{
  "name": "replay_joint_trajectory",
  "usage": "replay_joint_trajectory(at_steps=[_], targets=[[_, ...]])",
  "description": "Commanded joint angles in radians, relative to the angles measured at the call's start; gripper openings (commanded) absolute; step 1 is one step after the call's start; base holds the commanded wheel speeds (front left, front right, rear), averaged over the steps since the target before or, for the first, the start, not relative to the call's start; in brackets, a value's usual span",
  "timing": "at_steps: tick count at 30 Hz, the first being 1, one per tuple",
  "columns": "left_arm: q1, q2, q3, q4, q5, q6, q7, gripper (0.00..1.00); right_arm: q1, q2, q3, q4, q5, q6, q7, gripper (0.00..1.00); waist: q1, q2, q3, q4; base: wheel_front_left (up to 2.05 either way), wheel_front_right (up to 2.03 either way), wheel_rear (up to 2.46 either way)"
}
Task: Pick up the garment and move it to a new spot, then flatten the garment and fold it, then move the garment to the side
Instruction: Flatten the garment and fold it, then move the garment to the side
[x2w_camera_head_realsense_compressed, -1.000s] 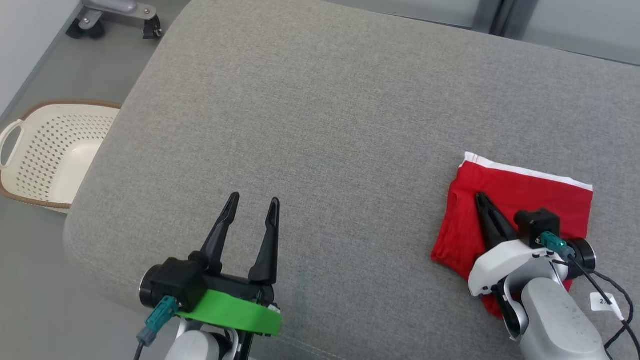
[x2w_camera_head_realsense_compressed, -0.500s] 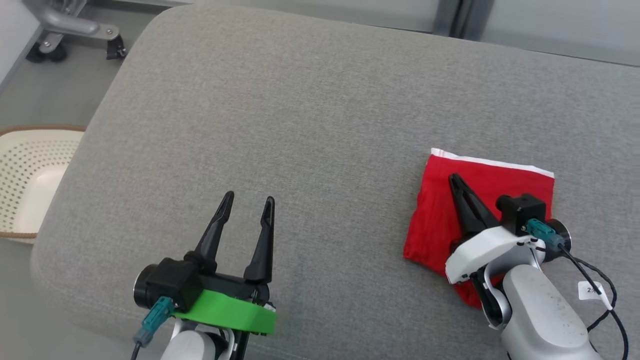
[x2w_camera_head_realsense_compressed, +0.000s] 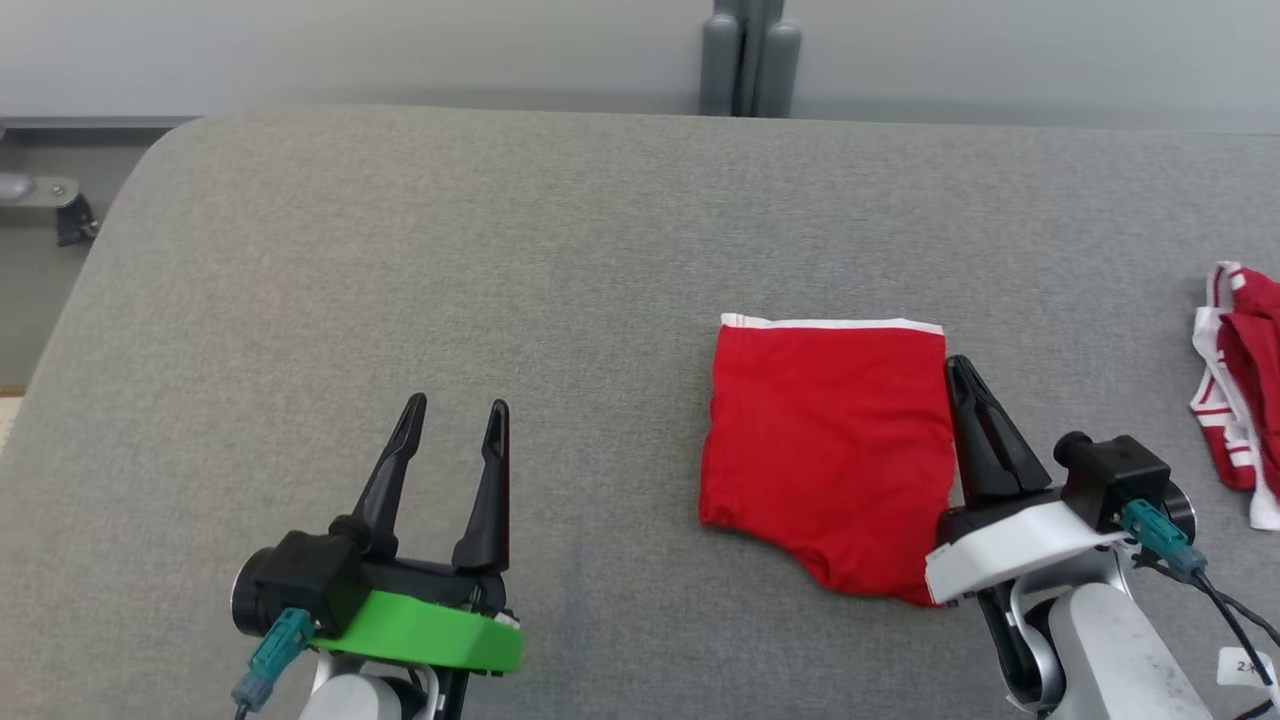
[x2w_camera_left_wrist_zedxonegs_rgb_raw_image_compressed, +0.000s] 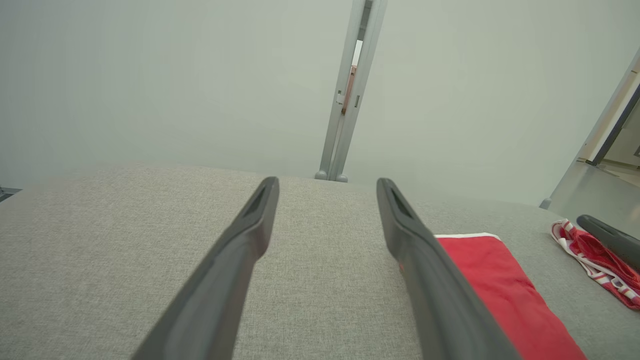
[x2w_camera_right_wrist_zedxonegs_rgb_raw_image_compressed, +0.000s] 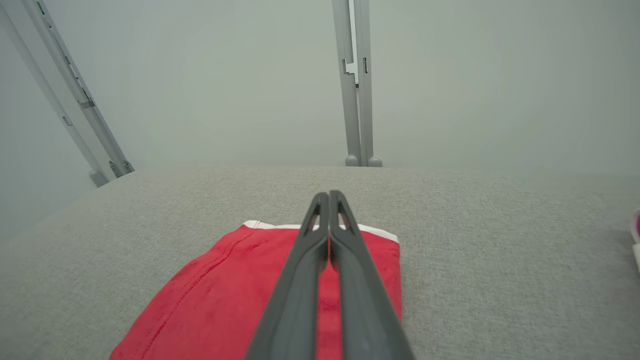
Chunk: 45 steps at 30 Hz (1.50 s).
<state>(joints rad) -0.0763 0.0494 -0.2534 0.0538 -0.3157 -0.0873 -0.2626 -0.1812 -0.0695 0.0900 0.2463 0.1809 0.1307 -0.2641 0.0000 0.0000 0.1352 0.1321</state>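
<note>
Fingers on my right gripper (x2w_camera_head_realsense_compressed: 955, 365) are touching at the tips, with a gap between them nearer the root, so that hand is fully closed and gripping nothing that I can make out. I am holding it at the right edge of the garment (x2w_camera_head_realsense_compressed: 825, 460), with the fingers running alongside that edge and pointing away from me. Through the right wrist camera, the closed gripper (x2w_camera_right_wrist_zedxonegs_rgb_raw_image_compressed: 328, 196) is crossing the right part of the garment (x2w_camera_right_wrist_zedxonegs_rgb_raw_image_compressed: 225, 300), with its tips reaching past the white band (x2w_camera_right_wrist_zedxonegs_rgb_raw_image_compressed: 270, 226). The fingers are hanging above the fabric, not resting on it. The garment is lying folded into a tidy red block, with the white band along its far edge. It is sitting on the grey cushion (x2w_camera_head_realsense_compressed: 450, 240), right of the middle and near my side. My left gripper (x2w_camera_head_realsense_compressed: 457, 403) is hovering over bare cushion well to the left of the garment, with its fingers spread wide and nothing between them. The left wrist camera is showing those spread tips (x2w_camera_left_wrist_zedxonegs_rgb_raw_image_compressed: 327, 182) with the garment (x2w_camera_left_wrist_zedxonegs_rgb_raw_image_compressed: 500, 285) off to their right. A rumpled red and white striped cloth (x2w_camera_head_realsense_compressed: 1235, 400) is lying at the cushion's right end, apart from the garment. A grey post (x2w_camera_head_realsense_compressed: 745, 60) is standing behind the far edge.
</note>
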Motion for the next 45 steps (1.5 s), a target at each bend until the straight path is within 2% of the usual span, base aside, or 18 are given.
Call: replay_joint_trajectory(at_steps=[1,7,8,9,16,24,31,40,45], targets=[[0.013,0.003,0.009,-0.003,0.004,-0.001,-0.003,1.00,0.025,0.001,-0.010,-0.021,-0.012,0.000,0.000,0.00,0.0000,0.0000,-0.033,-0.068,0.00,0.00,0.00],[0.022,0.002,0.016,0.011,0.004,-0.009,-0.003,1.00,0.088,0.010,-0.071,-0.082,-0.055,0.000,0.000,0.00,0.0000,0.0000,-0.035,-0.110,0.00,0.00,0.00],[0.022,0.003,0.014,0.013,0.004,-0.008,-0.003,1.00,0.099,0.012,-0.085,-0.089,-0.059,0.000,0.000,0.37,0.0000,0.0000,-0.035,-0.115,0.00,0.00,0.00],[0.023,0.003,0.013,0.016,0.003,-0.010,-0.003,1.00,0.106,0.012,-0.098,-0.095,-0.059,0.000,0.000,1.00,0.0000,0.0000,-0.036,-0.118,0.00,0.00,0.00],[0.029,0.003,0.004,0.030,0.002,-0.016,-0.003,1.00,0.138,0.018,-0.116,-0.114,-0.031,0.000,0.000,1.00,0.0000,0.0000,-0.039,-0.134,0.00,0.00,0.00],[0.030,0.003,-0.006,0.028,0.003,-0.021,-0.003,1.00,0.131,0.018,-0.109,-0.087,-0.022,0.000,0.000,1.00,0.0000,0.0000,-0.037,-0.120,0.00,0.00,0.00],[0.002,0.003,-0.015,0.028,0.006,-0.026,-0.003,1.00,0.084,0.018,-0.084,0.032,-0.009,0.000,0.000,1.00,0.0000,0.0000,0.013,-0.080,0.00,0.00,0.00],[-0.033,0.003,-0.035,0.036,0.006,-0.030,-0.003,1.00,-0.024,0.017,-0.032,0.269,0.046,0.000,0.001,1.00,0.0000,0.0000,0.074,-0.018,0.00,0.00,0.00],[-0.041,0.003,-0.037,0.036,0.003,-0.026,-0.003,1.00,-0.063,0.017,-0.035,0.341,0.064,-0.001,0.001,1.00,0.0000,0.0000,0.084,0.003,0.00,0.00,0.00]])
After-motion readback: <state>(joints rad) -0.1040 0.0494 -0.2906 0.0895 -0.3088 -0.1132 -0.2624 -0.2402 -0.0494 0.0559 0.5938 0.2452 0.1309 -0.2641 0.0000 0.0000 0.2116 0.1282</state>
